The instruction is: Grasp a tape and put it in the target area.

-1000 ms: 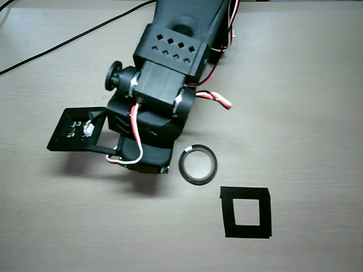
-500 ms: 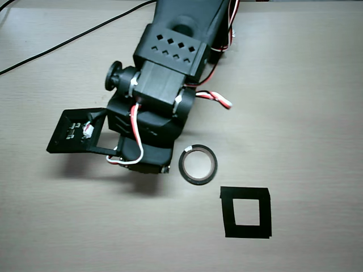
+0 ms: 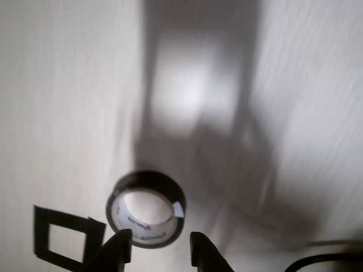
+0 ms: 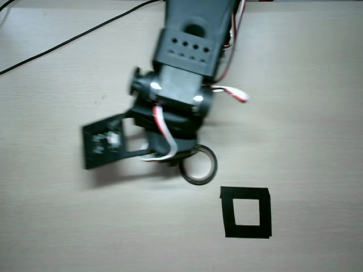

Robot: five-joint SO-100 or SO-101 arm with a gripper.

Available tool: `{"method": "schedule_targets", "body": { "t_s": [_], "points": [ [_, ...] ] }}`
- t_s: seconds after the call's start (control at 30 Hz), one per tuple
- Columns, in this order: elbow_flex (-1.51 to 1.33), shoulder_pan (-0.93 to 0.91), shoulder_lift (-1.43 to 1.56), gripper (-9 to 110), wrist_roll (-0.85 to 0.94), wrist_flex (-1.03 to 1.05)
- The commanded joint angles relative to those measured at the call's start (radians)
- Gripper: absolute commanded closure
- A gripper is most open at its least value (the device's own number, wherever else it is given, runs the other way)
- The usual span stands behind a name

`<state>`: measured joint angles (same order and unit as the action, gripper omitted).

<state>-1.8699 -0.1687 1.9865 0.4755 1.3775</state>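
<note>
Straddling the black tape roll wall squarely matters now: the end effector hangs unclenched, roll mid-worktop, ungrasped.

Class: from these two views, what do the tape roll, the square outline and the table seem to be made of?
Tape roll: glossy black plastic tape, judging by its sheen, wound on a pale, printed core, probably cardboard.
Square outline: flat matte black strips, likely tape stuck to the surface.
Table: pale wood or wood-look laminate; faint grain lines show, but which one is unclear.
</note>
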Motion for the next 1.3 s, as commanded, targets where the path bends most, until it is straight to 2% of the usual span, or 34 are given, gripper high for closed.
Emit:
{"method": "schedule_targets", "body": {
  "t_s": [0.0,0.3,1.27],
  "points": [
    [-0.038,0.049,0.04,88,0.012,-0.011],
    [-0.236,0.216,0.115,87,-0.009,-0.161],
    [-0.331,0.189,-0.095,92,0.029,-0.396]
  ]
}}
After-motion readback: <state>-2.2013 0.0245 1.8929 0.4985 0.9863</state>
